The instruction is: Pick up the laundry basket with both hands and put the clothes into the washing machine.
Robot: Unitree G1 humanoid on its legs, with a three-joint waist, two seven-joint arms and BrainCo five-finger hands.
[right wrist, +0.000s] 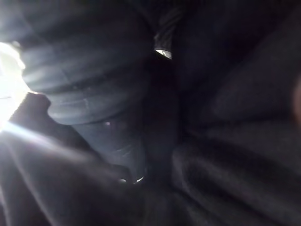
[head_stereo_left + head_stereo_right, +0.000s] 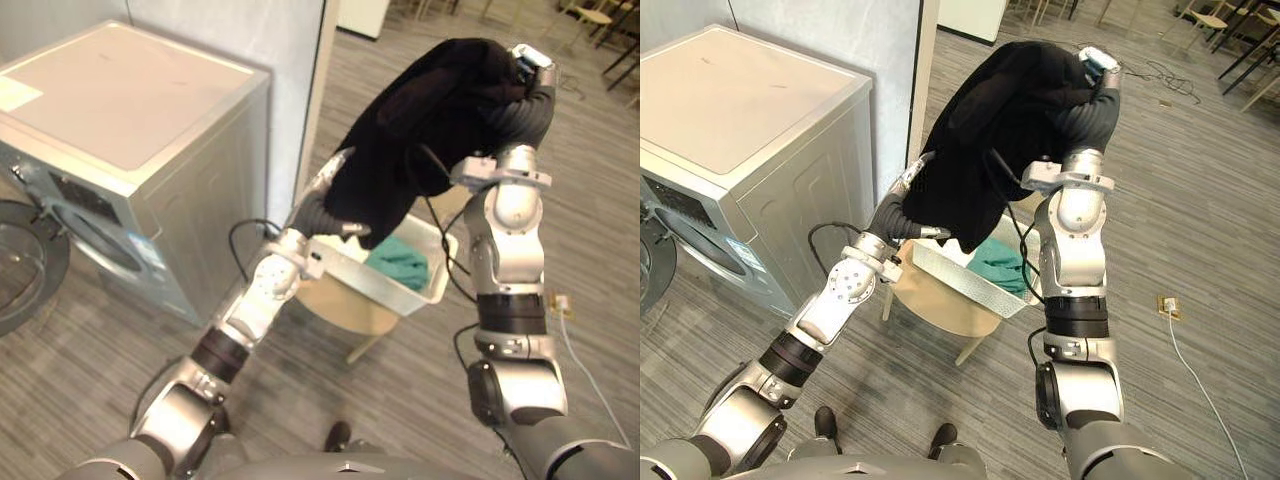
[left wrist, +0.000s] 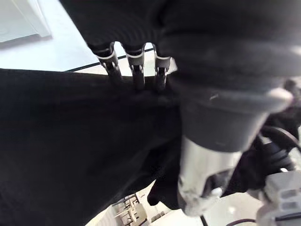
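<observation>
A black garment [image 2: 420,130] hangs high in the air, draped over my raised right hand [image 2: 522,112], whose dark ribbed cover sticks out of the cloth. My open left hand [image 2: 328,180] touches the garment's lower left edge, the fingers [image 3: 136,66] lying along the cloth with the thumb under it. Below the garment, a white laundry basket [image 2: 360,275] rests on a round stool [image 2: 345,305] with a green cloth [image 2: 398,262] inside. To the far left, the silver washing machine [image 2: 120,130] has its round door [image 2: 30,260] swung open.
A white wall edge [image 2: 300,80] stands just behind the washing machine, close to my left arm. Grey plank floor spreads around the stool, and chairs [image 2: 590,20] stand at the far back right.
</observation>
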